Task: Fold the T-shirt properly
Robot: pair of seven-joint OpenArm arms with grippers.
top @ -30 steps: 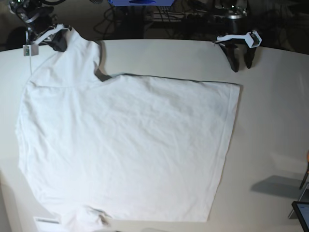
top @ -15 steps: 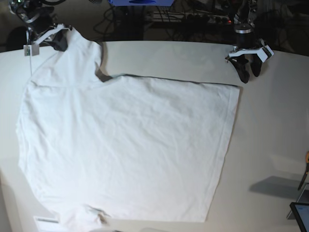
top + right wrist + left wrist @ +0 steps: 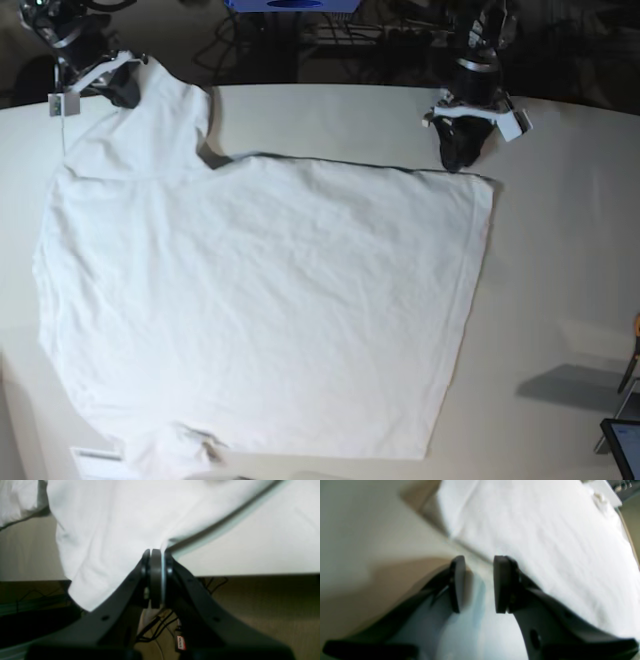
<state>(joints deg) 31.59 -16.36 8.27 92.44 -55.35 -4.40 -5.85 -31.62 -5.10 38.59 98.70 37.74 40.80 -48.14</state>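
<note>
Far left in the base view, right gripper pinched tight on a sleeve edge of the T-shirt, spread flat across the white table. Farther right, left gripper with jaws apart at the hem's far corner, seemingly straddling the edge, though blurred

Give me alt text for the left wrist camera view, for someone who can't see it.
The left gripper is open, its two dark fingers poised over the edge of the white T-shirt, with nothing gripped between them. The wrinkled shirt fills the right of the blurry image, and the pale table lies bare on the left.
</note>
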